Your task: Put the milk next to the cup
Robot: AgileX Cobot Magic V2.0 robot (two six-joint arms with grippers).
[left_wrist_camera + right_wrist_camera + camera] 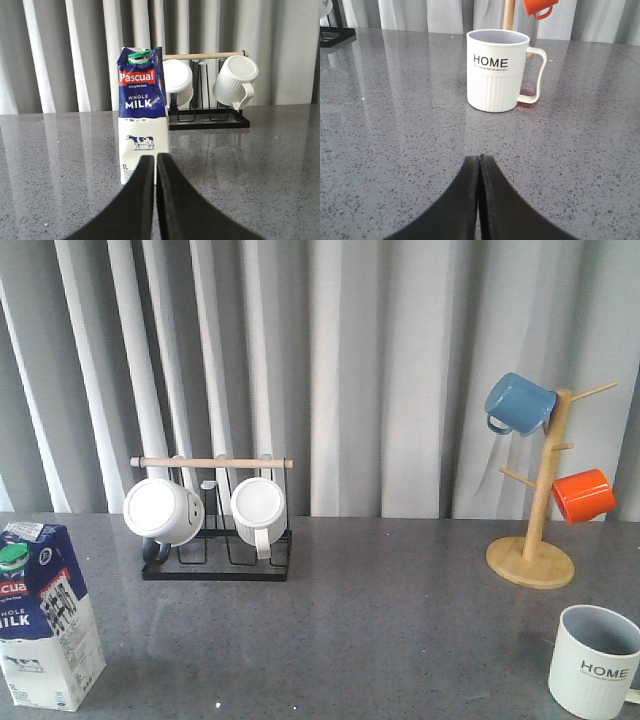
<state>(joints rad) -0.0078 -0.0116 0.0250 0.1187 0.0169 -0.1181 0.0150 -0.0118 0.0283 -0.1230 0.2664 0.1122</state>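
Grey speckled table (380,620): one milk carton, five mugs.
Blue-and-white carton (45,615) near left, capped; smooth grey-white "HOME" cup (592,662) near right, nothing inside; left gripper (154,165) and right gripper (479,165) pressed closed, holding nothing.

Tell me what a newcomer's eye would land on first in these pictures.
Probably the milk carton, tall and blue-and-white, upright at the table's near left corner, directly ahead of the shut left tool. Next the smooth HOME cup at the near right corner, far from the milk and facing the shut right tool. Behind it, the blue mug and orange mug on the wooden mug tree add colour.
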